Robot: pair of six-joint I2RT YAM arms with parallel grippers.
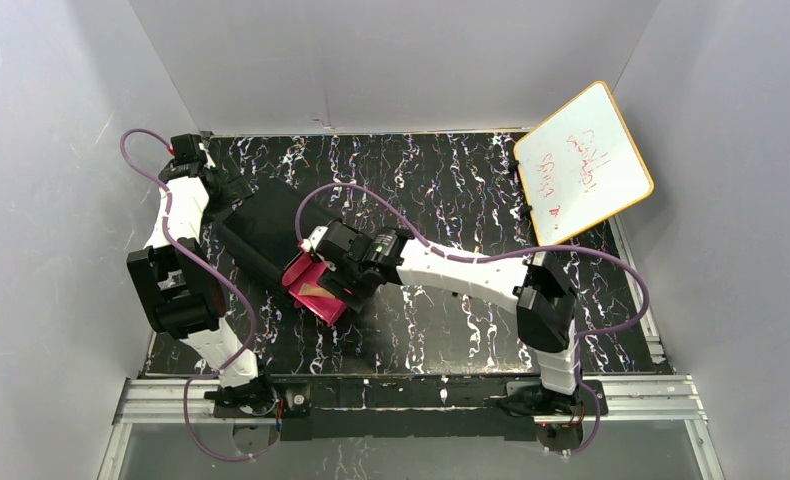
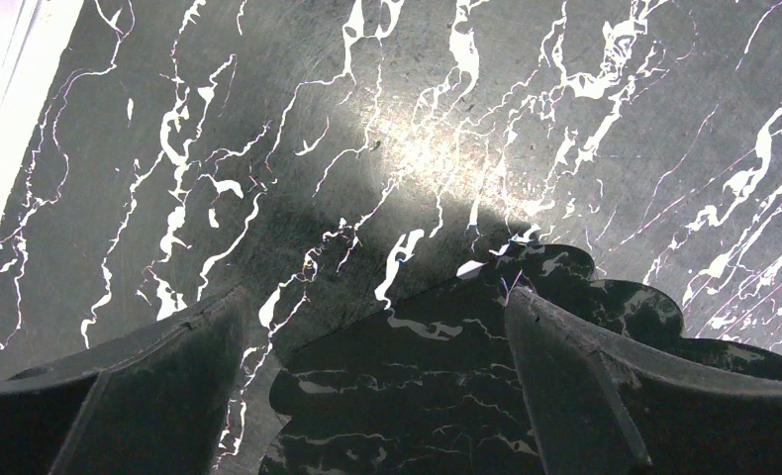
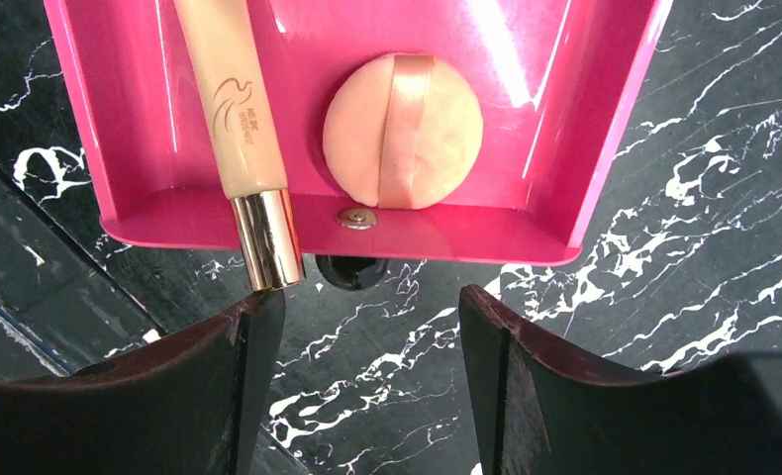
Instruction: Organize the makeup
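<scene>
A pink drawer stands pulled out of the black box; it also shows in the top view. In it lie a tan stick with a gold cap and a round peach powder puff. The stick's cap juts over the drawer's front wall, right by my right gripper's left fingertip. My right gripper is open and empty just in front of the drawer's black knob; it also shows in the top view. My left gripper is open and empty over the glossy box top. The other makeup is out of view.
An orange-rimmed whiteboard leans at the back right. The black marbled table is walled by grey panels at the left, back and right. My left arm stands at the far left beside the box.
</scene>
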